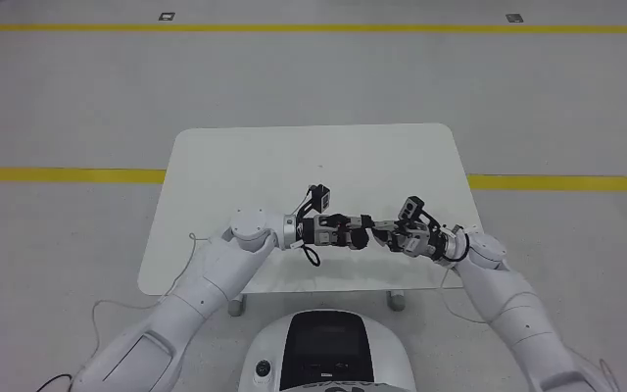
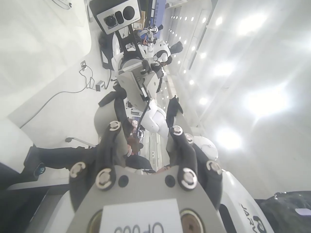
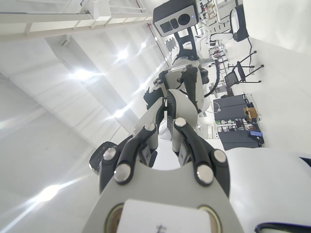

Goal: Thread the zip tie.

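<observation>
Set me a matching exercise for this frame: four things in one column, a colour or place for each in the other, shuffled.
1. table
2. left end effector
3. right end effector
4. floor stripe

A. yellow
B. white, with rounded corners
C. over the table's near half, on the robot's right of its partner
D. over the table's near half, on the robot's left of its partner

Pairs: 1-B, 2-D, 3-C, 4-A.

Two arms (image 1: pixel 211 279) (image 1: pixel 509 284), apparently one table (image 1: pixel 294 157).

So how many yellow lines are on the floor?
2. The far yellow line runs across the floor beyond the table; the near yellow line passes under the table, showing on both sides. None seems hidden.
</observation>
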Tool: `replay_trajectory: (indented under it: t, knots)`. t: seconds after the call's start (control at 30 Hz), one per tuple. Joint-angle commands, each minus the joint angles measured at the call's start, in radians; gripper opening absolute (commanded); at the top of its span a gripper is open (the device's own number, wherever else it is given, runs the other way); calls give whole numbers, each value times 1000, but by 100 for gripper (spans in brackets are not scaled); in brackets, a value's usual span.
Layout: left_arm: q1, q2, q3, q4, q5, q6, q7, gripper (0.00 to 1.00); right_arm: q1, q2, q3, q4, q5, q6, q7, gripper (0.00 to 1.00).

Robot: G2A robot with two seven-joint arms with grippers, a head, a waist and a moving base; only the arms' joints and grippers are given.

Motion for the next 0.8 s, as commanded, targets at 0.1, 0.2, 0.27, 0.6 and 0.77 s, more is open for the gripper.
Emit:
replay_trajectory:
  t: [0.1, 0.2, 0.27, 0.6, 0.77]
  knots:
    - [0, 1, 6, -2, 3, 1, 10, 26, -4, 5, 5, -7, -35, 4, -10, 0]
    - [-1, 2, 11, -4, 8, 2, 17, 25, -7, 9, 11, -12, -52, 1, -17, 0]
    - [-2, 2, 14, -6, 12, 5, 20, 24, -11, 10, 14, -17, -59, -3, -18, 0]
    - [-3, 5, 25, -14, 20, 13, 37, 20, -38, 22, 35, -71, -161, -103, -63, 0]
    - [-6, 5, 33, -15, 23, 18, 42, 18, -53, 27, 44, -92, -179, -132, -68, 0]
